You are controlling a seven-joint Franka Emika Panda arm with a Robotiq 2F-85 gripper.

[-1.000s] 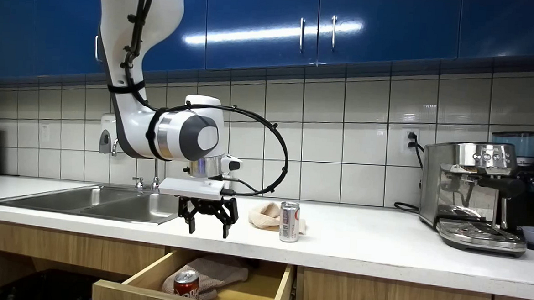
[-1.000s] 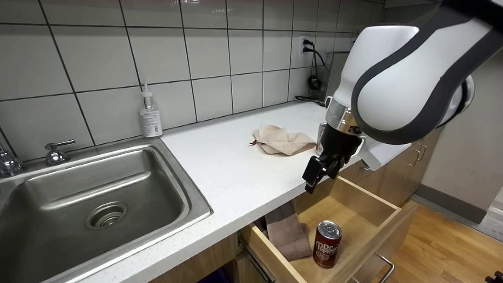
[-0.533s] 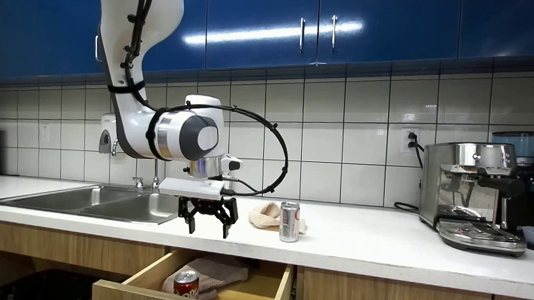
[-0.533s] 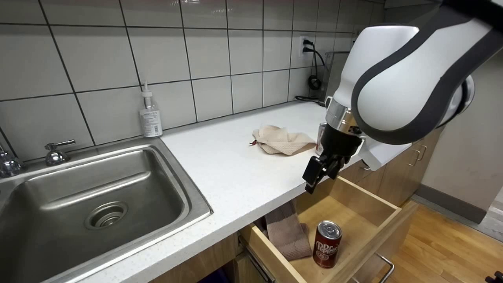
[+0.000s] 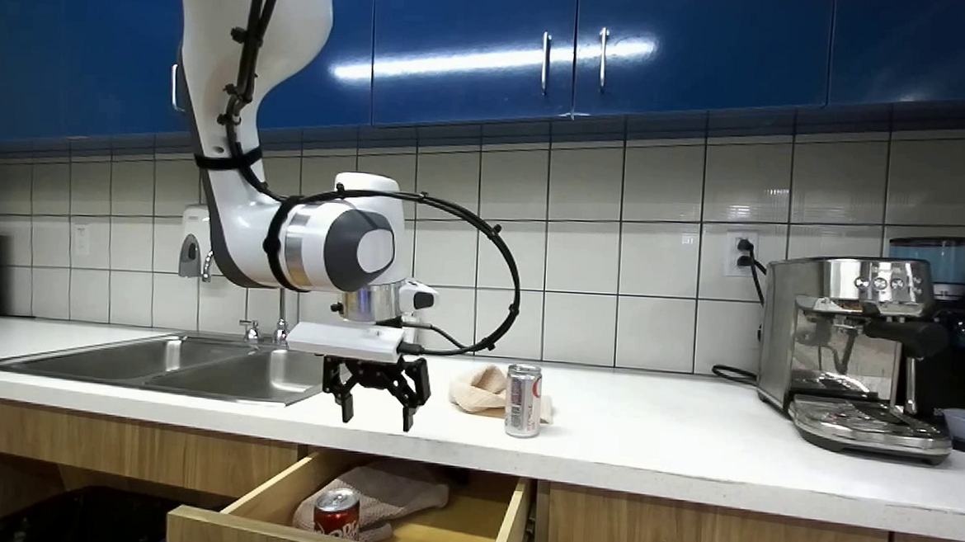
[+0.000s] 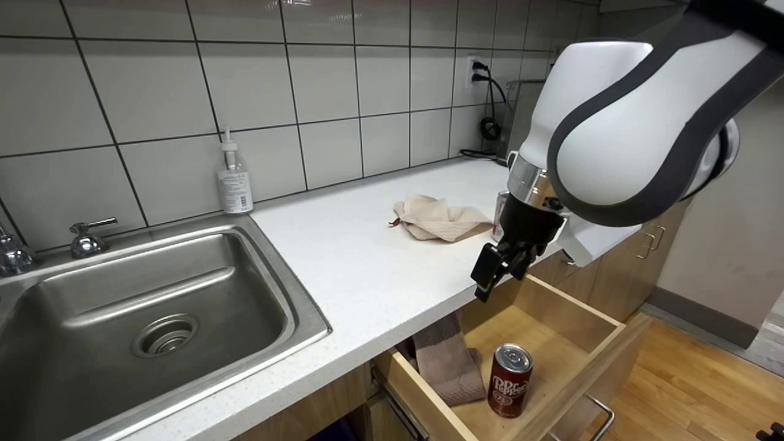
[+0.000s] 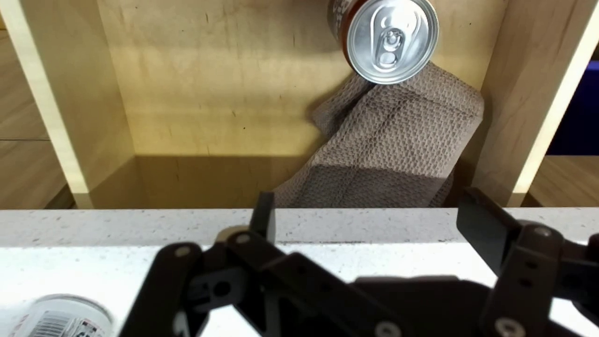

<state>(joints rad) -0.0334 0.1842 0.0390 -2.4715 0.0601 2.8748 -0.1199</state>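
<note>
"Blue cabinets and pale wall tiles behind a white desk, with a drawer pulled out below its front edge. What's in there?"

"One Dr Pepper can, upright near the drawer's front panel, toward the side wall nearer the sink. Just beside it, a brown waffle-weave towel runs back beneath the desk's edge. I can't tell whether they touch."

"Why upright?"

"Probably because the flat drawer floor gives it a steady base; it also turns the lid upward, as the wrist view shows. The towel's loose folds look unarranged to me."

"And on the desk?"

"A silver soda can stands near the front edge, with a crumpled beige cloth just behind. I'd guess that strip suits it for being flat and bare of fabric."

"The pincer?"

"Jaws spread wide, nothing between them. It hangs over the desk's front edge, between the sink's corner and the silver soda can, apparently touching neither."

"How's the arm posed?"

"The white arm drops from above and bends, leaving the pincer pointing down, which seems suited to viewing the drawer from overhead."
</note>
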